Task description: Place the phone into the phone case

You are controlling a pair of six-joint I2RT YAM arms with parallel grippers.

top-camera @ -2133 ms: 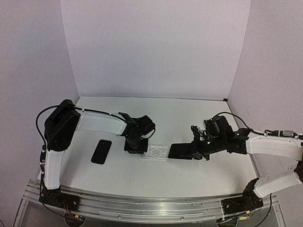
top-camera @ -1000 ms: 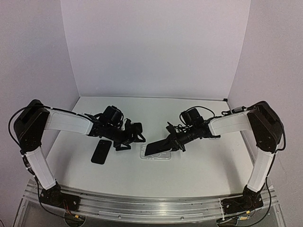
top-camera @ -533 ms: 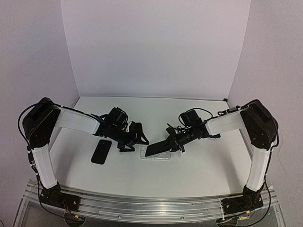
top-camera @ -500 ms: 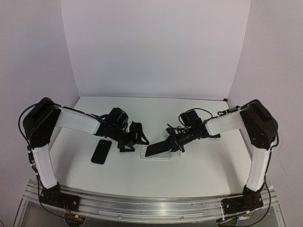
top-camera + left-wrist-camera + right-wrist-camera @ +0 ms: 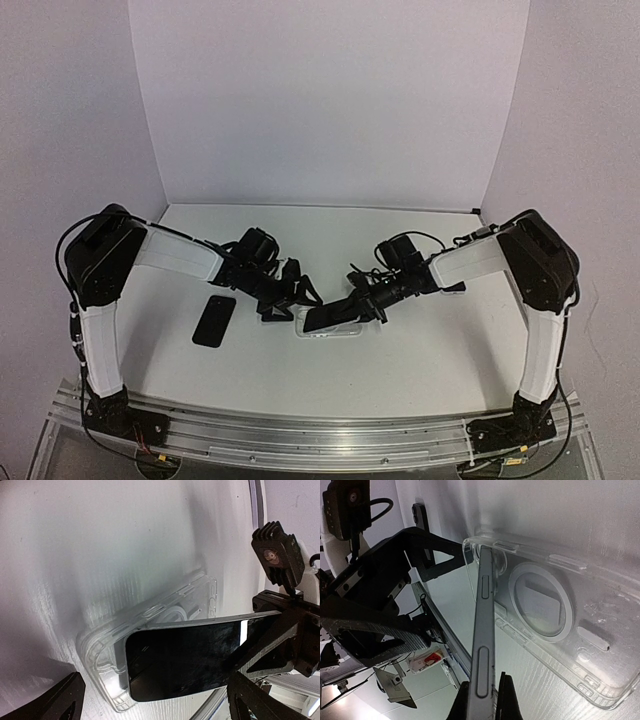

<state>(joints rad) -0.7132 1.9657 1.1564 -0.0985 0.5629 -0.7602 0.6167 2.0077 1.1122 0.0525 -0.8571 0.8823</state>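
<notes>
The clear phone case (image 5: 342,327) lies flat on the white table, its inside facing up with a round ring (image 5: 540,601) in the middle. My right gripper (image 5: 368,304) is shut on one end of the dark phone (image 5: 330,314). The phone (image 5: 187,661) is tilted, its free end low over the left end of the case (image 5: 102,652). In the right wrist view the phone's grey edge (image 5: 485,615) runs up from between the fingers of that gripper (image 5: 485,700) to the case's corner (image 5: 470,550). My left gripper (image 5: 298,291) is open just left of the case, its fingers (image 5: 55,702) either side of the case's end.
A second black phone (image 5: 214,320) lies flat on the table left of the left gripper. The white back wall and side walls enclose the table. A metal rail (image 5: 320,440) runs along the near edge.
The left gripper has moved right, closer to the case's left end. The right gripper has shifted the tilted phone slightly left and lower over the case.
</notes>
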